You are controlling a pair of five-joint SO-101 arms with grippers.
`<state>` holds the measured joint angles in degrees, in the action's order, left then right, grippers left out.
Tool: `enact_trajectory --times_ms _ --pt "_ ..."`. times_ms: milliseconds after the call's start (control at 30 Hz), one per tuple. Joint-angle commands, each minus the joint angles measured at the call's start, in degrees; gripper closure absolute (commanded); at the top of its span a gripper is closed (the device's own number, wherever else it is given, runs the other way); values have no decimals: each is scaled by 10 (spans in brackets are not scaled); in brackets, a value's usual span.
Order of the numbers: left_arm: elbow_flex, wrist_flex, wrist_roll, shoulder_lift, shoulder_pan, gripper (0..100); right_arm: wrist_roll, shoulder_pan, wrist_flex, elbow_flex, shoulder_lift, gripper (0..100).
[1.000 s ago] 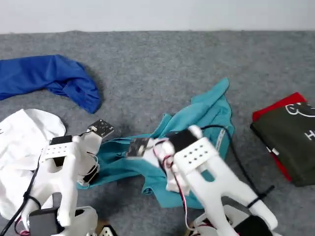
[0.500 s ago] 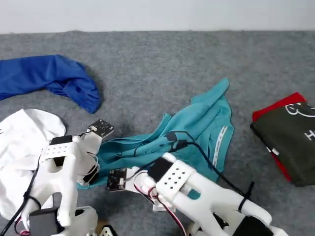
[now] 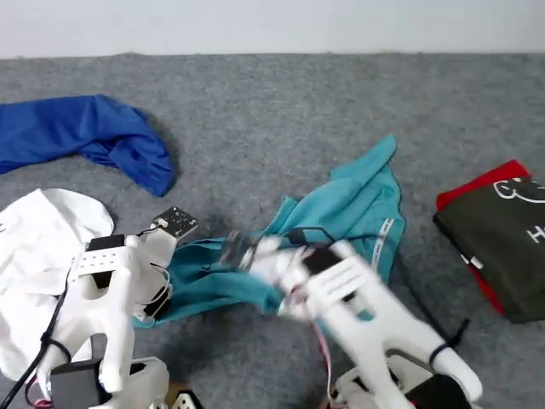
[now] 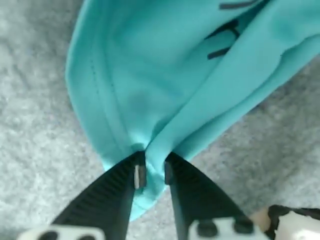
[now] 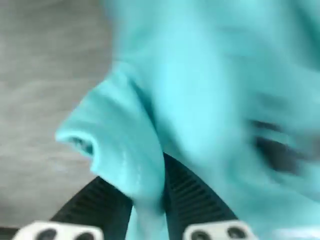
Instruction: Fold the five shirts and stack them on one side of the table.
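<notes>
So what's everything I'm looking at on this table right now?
teal shirt: one, teal, crumpled mid-table in front of the arms
blue shirt: one, blue, bunched far left
white shirt: one, white, near left
dark shirt: one, dark olive, folded at right edge, on the red shirt
red shirt: one, red, beneath it
table: one, grey
left arm: one, white
right arm: one, white
left fingers: pair, black, shut on teal shirt
right fingers: pair, black, shut on teal shirt
</notes>
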<state>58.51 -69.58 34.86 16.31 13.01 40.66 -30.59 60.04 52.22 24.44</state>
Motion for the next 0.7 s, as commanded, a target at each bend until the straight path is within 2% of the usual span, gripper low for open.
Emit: enact_trajectory --times_ms 0,233,400,500,667 --pt "0 3 6 1 6 934 55 97 -20 -92 12 957" --pt "0 1 6 1 6 934 69 132 -173 -98 -13 929" --pt "2 1 6 1 6 934 53 147 -219 -108 -78 734" --pt "3 1 6 1 6 934 9 173 -215 -145 -108 672" --pt "3 1 6 1 6 934 -48 222 -129 -266 -144 667"
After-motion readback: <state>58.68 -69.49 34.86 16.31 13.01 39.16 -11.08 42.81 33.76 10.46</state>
